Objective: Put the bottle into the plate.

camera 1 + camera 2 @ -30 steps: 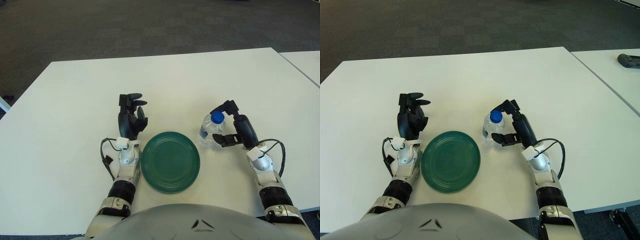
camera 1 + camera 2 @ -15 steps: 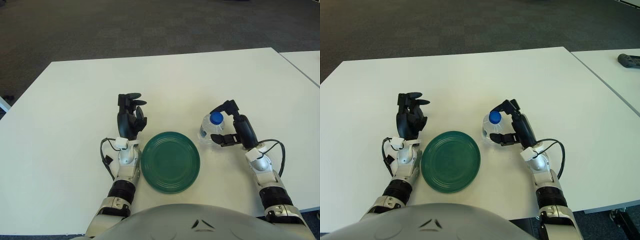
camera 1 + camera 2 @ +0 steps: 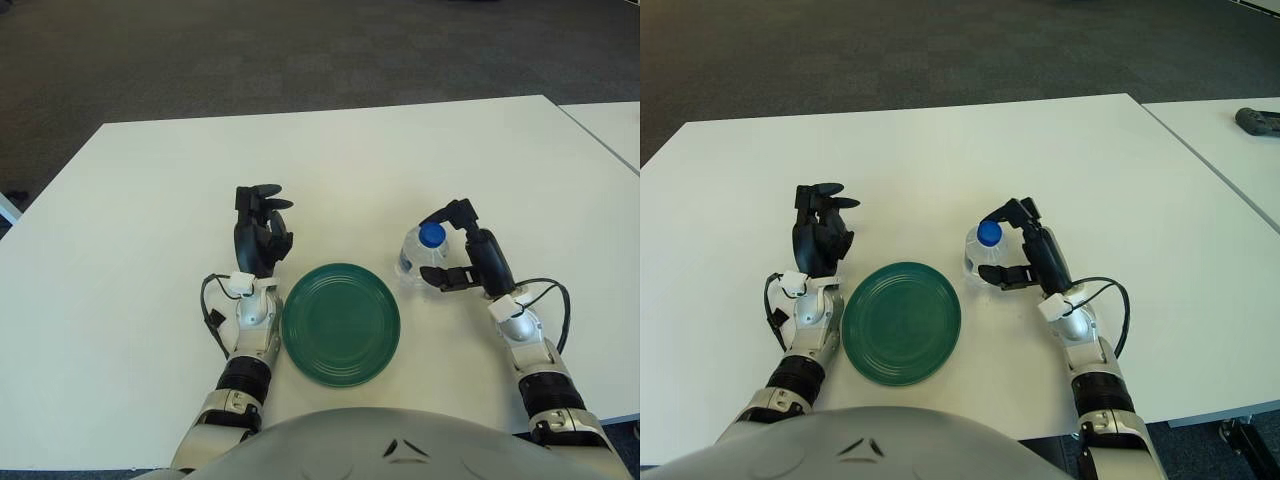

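Note:
A small clear bottle [image 3: 417, 253] with a blue cap stands upright on the white table, just right of the green plate [image 3: 341, 323]. My right hand [image 3: 463, 247] is wrapped around the bottle from its right side, one finger curled over the far side and another along the near side. The bottle's base looks close to the table surface. My left hand [image 3: 262, 234] shows just left of the plate's far rim, fingers raised and relaxed, holding nothing.
The white table [image 3: 330, 170] stretches far beyond the plate. A second white table [image 3: 1230, 130] stands to the right with a dark object [image 3: 1259, 121] on it. Dark carpet lies past the far edge.
My right hand still has the bottle in the same place. The left hand has barely moved.

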You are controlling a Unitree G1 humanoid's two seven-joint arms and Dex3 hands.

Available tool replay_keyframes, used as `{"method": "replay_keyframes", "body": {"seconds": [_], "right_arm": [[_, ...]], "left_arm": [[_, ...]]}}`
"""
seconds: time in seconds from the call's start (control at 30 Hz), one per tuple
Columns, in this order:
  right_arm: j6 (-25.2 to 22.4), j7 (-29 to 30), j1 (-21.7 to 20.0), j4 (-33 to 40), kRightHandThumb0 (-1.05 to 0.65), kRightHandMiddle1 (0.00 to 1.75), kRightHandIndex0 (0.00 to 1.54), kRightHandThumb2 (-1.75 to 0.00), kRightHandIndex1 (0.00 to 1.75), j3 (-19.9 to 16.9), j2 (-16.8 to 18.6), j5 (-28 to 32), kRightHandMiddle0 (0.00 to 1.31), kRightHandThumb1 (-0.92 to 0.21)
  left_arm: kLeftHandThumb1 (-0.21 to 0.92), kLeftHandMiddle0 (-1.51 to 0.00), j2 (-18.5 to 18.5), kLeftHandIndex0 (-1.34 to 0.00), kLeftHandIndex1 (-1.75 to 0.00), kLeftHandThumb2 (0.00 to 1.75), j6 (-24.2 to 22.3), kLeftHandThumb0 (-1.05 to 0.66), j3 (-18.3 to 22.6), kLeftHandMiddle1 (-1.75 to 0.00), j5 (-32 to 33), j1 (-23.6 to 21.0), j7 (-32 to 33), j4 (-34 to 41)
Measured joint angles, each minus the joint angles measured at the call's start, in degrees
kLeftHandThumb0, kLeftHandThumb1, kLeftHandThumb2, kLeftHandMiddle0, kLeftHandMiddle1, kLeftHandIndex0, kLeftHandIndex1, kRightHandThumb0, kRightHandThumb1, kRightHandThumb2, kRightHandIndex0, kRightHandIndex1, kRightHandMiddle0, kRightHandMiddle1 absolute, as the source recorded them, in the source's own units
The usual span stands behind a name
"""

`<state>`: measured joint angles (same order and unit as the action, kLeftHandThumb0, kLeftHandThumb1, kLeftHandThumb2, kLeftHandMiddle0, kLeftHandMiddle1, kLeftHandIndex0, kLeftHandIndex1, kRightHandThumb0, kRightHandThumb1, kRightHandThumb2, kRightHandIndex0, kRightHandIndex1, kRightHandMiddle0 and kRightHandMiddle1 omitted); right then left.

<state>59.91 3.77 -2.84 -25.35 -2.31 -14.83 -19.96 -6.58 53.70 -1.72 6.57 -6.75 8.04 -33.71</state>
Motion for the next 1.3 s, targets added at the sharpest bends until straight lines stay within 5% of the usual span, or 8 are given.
{"method": "replay_keyframes", "body": {"seconds": [0.47,0.97,1.3], "right_arm": [[-2.89,2.52,-9.93,3.91,-0.45,1.75,1.29,-1.16,1.75,1.49,3.35,-0.61,0.52,-0.44],[-4.11,1.42,-3.3,10.19,-0.44,1.75,1.23,-1.16,1.75,2.86,3.44,1.07,0.52,-0.44],[-2.94,-1.38,-2.66,12.11,-0.43,1.75,1.2,-1.12,1.75,6.19,3.94,4.67,0.5,-0.47]], "left_arm": [[0.92,-0.23,-0.03,-0.21,-1.55,0.77,-0.4,-1.0,0.76,-1.68,-0.41,-2.38,0.09,-2.82],[0.92,-0.29,-0.04,-0.23,-1.54,0.76,0.39,-1.0,1.87,-1.64,-1.18,-3.54,0.52,-4.91],[0.92,-0.29,-0.06,-0.2,-1.57,0.77,0.39,-0.99,2.05,-1.64,-1.28,-3.84,0.56,-5.2]]}}
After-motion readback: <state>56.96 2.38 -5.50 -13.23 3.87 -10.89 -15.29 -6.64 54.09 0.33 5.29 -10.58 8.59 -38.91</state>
